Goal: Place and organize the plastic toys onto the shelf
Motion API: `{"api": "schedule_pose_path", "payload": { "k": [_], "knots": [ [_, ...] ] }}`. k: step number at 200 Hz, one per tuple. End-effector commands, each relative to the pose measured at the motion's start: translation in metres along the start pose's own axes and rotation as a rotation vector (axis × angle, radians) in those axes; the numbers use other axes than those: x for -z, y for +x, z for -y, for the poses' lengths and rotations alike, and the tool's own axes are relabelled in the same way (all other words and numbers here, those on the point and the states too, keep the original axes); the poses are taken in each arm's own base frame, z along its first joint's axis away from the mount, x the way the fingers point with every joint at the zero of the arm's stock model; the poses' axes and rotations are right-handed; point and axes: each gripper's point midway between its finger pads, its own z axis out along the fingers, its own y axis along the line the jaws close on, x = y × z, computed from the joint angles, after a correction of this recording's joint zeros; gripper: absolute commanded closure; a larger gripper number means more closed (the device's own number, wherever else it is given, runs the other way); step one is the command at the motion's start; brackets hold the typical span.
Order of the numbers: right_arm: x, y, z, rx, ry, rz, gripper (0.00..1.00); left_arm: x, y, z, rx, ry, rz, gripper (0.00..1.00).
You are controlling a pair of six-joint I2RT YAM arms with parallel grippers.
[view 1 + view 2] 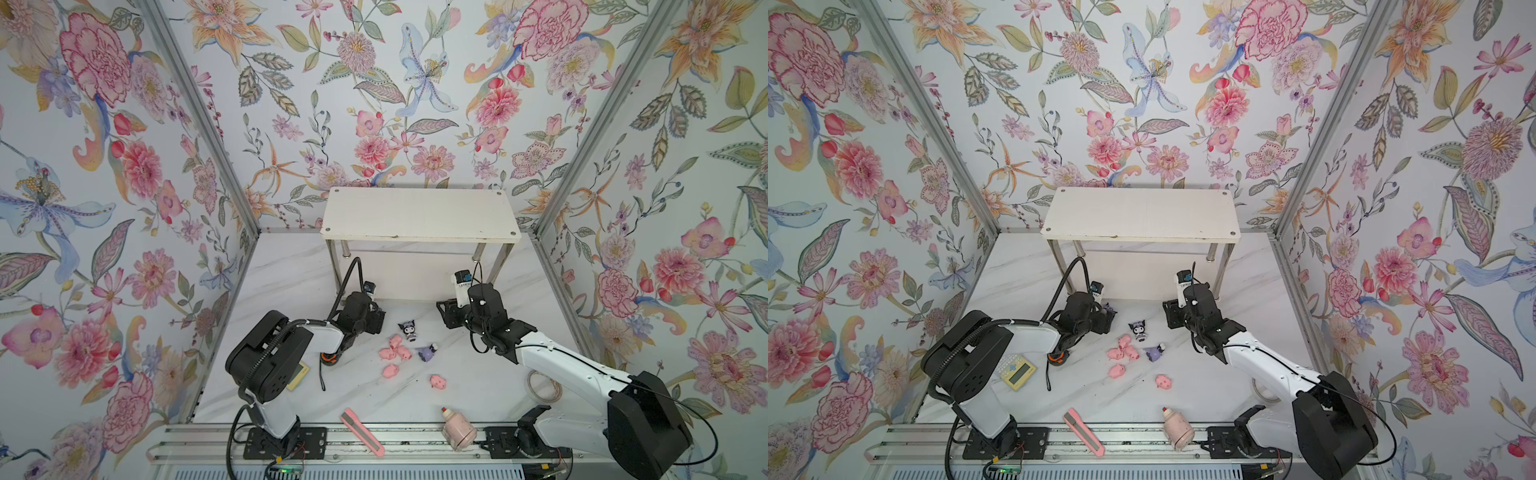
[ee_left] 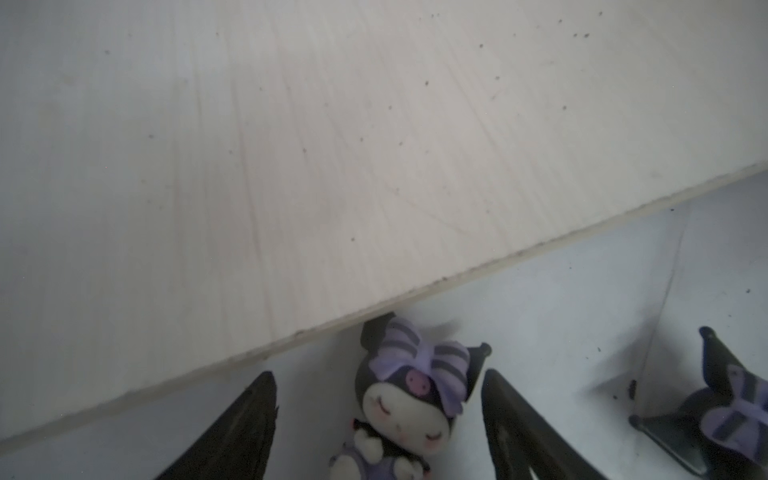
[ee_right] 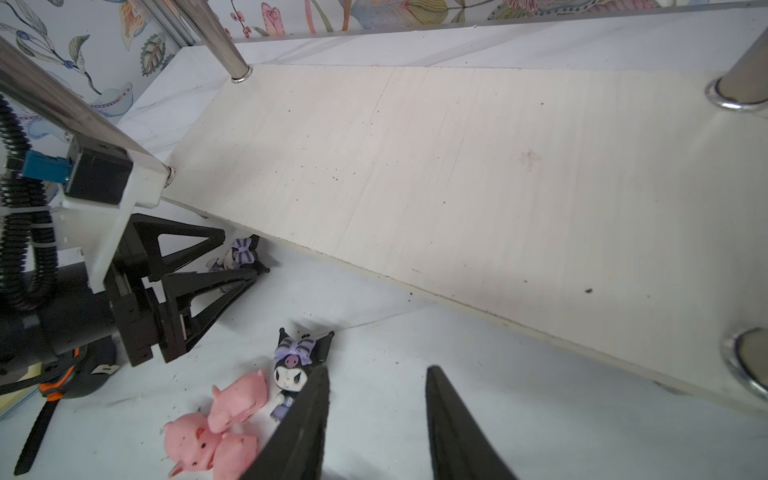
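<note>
Two black fingers (image 2: 245, 428) of the left gripper (image 2: 378, 374) stand wide apart on either side of a horned figurine (image 2: 409, 399). Bare table shows between the toy and one finger, and its horn tip sits just beside the other. Nothing is clamped, so the toy lies loose and face up on the table (image 2: 561, 311), its head right against the front edge of the lower board (image 2: 291, 145). This looks like the risky part: the head is round and smooth-looking, so jaws closing off-centre could squirt it sideways or shove it under the board's lip. A horn pressed against that edge could also snag as the arm lifts. The fingertips sit low, so a deeper reach might scrape the table or nudge the shelf (image 1: 419, 216) itself. Further out, the right gripper (image 3: 377, 370) is partly open and empty, hovering by the same board. Its fingers are well above and away from the standing figurine (image 1: 408, 330), but a low swing there could topple it into the pigs (image 1: 395, 349) clustered just beside it. A tipped figurine (image 1: 428, 353) and two stray pigs lie nearby on the table. Both boards of the shelf are bare of toys, so the whole job is ahead.
</note>
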Motion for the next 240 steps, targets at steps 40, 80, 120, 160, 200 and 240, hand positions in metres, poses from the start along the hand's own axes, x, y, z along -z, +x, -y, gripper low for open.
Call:
{"api": "schedule_pose_path", "payload": {
  "k": [40, 80, 120, 160, 200, 240],
  "knots": [
    [0.004, -0.001, 0.001, 0.015, 0.011, 0.001, 0.59, 0.003, 0.004, 0.001, 0.03, 0.029, 0.005, 0.55],
    [0.002, -0.004, -0.007, -0.011, -0.024, -0.011, 0.58, 0.021, 0.008, -0.003, 0.05, 0.025, 0.03, 0.68],
    [0.002, -0.016, -0.038, -0.063, -0.174, -0.039, 0.59, 0.061, -0.029, 0.003, 0.042, 0.07, 0.193, 0.82],
    [0.007, -0.028, -0.105, -0.061, -0.476, -0.095, 0.55, 0.124, -0.061, 0.018, -0.026, 0.191, 0.513, 0.86],
    [0.006, -0.037, -0.167, -0.008, -0.706, -0.15, 0.43, 0.167, -0.073, 0.018, -0.078, 0.19, 0.675, 0.86],
    [-0.016, -0.021, -0.213, 0.125, -0.756, -0.257, 0.34, 0.183, -0.077, 0.031, -0.116, 0.26, 0.694, 0.86]
  ]
}}
